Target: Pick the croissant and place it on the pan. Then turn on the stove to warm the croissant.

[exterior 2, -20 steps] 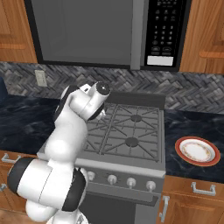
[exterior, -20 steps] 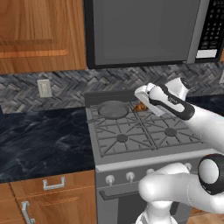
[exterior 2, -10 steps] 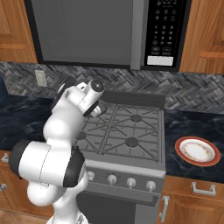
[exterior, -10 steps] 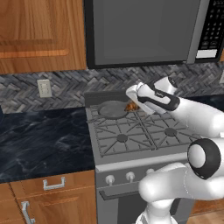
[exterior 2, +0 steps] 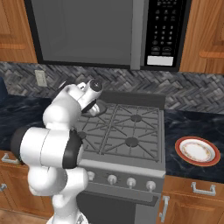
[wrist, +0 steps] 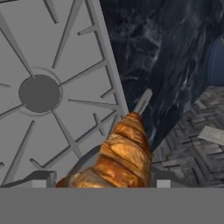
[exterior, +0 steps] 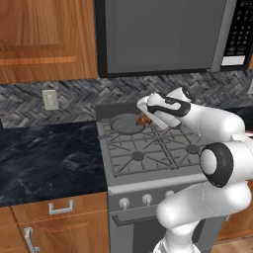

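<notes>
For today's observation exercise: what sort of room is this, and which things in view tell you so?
A home kitchen, computer-rendered. The clues: a gas stove with grey grates and front knobs, a microwave mounted above it, and wooden cabinets around a dark stone counter.

The stove (exterior: 148,158) carries the pan (exterior: 127,123) on its rear left burner. On the dark counter (exterior 2: 192,131), right of the stove, a white plate (exterior 2: 197,150) lies near the front edge.
</notes>
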